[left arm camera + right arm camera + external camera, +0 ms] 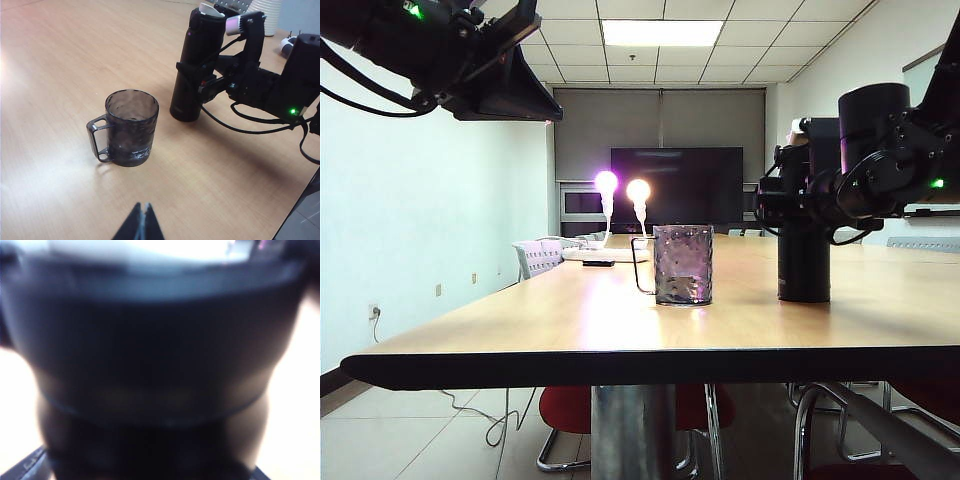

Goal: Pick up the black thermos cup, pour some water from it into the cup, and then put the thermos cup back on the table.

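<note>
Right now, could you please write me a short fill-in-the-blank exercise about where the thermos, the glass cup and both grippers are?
1. The black thermos cup stands ____ on the table.
2. The right gripper has its open fingers around the ____.
3. The cup has its handle turned ____ the thermos.
4. The left gripper, above the table near the cup, is ____.

Missing words: upright; black thermos cup; away from; shut
</note>
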You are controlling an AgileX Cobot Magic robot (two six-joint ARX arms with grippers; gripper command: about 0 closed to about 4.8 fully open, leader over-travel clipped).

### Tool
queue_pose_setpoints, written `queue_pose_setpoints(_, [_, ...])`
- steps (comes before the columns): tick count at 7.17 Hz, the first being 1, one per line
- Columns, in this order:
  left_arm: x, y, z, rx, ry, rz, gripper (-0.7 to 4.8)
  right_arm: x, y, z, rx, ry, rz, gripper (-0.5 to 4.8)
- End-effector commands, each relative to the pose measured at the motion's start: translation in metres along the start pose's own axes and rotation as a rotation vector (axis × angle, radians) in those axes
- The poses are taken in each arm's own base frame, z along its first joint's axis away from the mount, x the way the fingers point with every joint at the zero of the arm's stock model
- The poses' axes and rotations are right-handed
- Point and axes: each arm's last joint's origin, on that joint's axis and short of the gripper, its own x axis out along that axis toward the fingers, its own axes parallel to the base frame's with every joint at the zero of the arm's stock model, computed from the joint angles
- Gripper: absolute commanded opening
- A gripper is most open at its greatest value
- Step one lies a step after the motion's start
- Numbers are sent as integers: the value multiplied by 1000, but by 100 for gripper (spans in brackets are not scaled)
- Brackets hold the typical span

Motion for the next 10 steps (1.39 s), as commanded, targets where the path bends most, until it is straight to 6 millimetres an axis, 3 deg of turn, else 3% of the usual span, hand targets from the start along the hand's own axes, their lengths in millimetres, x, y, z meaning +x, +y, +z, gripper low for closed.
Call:
queue_pose_setpoints(1, [0, 0, 4, 14, -20, -4, -6, 2, 0, 3, 0, -8, -12, 479])
queue_pose_setpoints(2, [0, 0, 3, 13, -18, -4, -6, 3, 0, 0, -38, 5, -13, 83])
queue_pose_setpoints(3, [0, 0, 3, 12, -13, -4, -6, 3, 0, 2, -52, -6, -13, 57])
queue_pose_setpoints(7, [0, 1, 3, 12, -13, 28, -6, -5, 0, 28, -98, 0, -13, 52])
queue_pose_setpoints(8, [7, 4, 0, 23, -27, 59, -6, -13, 1, 52, -162, -43, -14, 52])
queue_pose_setpoints(9, [13, 6, -3, 27, -41, 59, -6, -16, 1, 62, -175, -66, -14, 52])
queue_pose_setpoints(10, [33, 13, -13, 21, -22, 59, -6, -20, 3, 72, -277, -92, -16, 52])
